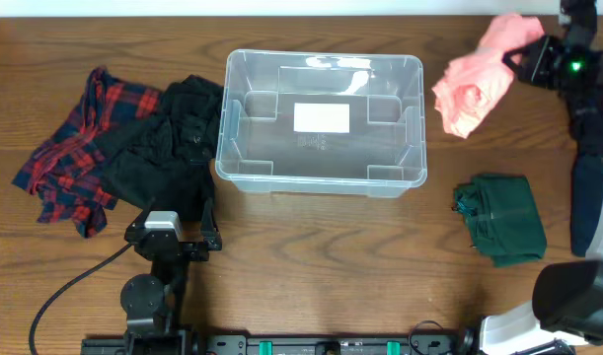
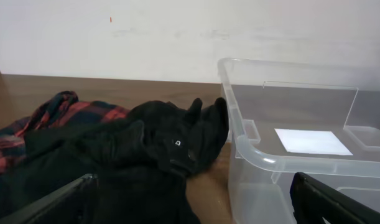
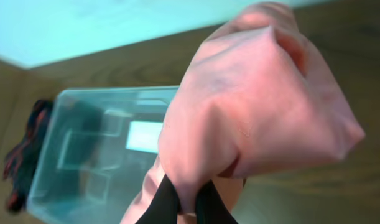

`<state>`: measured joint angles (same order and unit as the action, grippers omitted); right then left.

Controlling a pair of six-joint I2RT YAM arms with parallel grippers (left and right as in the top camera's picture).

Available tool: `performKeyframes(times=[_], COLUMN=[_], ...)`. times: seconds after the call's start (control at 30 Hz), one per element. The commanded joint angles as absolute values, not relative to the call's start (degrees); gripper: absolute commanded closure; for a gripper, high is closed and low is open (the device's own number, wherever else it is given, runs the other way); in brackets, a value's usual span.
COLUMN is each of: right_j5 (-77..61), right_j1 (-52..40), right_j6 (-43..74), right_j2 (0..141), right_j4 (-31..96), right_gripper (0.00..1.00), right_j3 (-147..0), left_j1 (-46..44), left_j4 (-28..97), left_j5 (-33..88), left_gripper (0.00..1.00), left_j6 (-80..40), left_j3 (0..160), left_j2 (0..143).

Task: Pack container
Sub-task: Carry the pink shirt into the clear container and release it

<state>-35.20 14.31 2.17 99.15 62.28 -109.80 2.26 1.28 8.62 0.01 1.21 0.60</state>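
The right pincer was clamped fully shut on a bunched salmon-pink cloth garment, and in the right wrist view its two black fingertips pinched a fold at the bottom of the bundle. The right arm reached along the counter's right edge to the far right corner. The pink cloth hung from the pincer, to the right of the container and outside it.

The left pincer stood as wide open as it goes and held nothing. Its fingers showed at the lower corners of the left wrist view, apart from everything. It sat well above the counter at the near edge of a crumpled black garment, pointing at the far side of the counter.

The large clear plastic rectangular container sat on the brown wooden counter at its centre, with a white label on its base. The black garment touched its left wall. A red-and-navy plaid shirt lay further left, and a folded dark green garment lay on the right.
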Motion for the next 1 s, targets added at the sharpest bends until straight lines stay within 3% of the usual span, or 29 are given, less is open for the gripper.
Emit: performKeyframes(times=[0.0,0.47,0.97], right_j5=[-38.4,-36.6,-37.2], right_j1=[9.9,-13.3,-23.8], right_j6=[-2.4,6.9,9.6], right_j2=[97.6,100.2,116.3], right_j4=[64.4,50.9,41.6], right_gripper=[0.99,0.99,0.99], right_j3=[-115.9,-112.7,-112.3], left_j1=[2.6,2.6,2.6], left_j4=[3.2,3.2,3.2], left_j5=[9.4,9.4,9.4], left_gripper=[0.02,0.02,0.02], left_j6=[0.2,0.2,0.2], left_j3=[0.2,0.2,0.2], left_j2=[0.3,0.3,0.3])
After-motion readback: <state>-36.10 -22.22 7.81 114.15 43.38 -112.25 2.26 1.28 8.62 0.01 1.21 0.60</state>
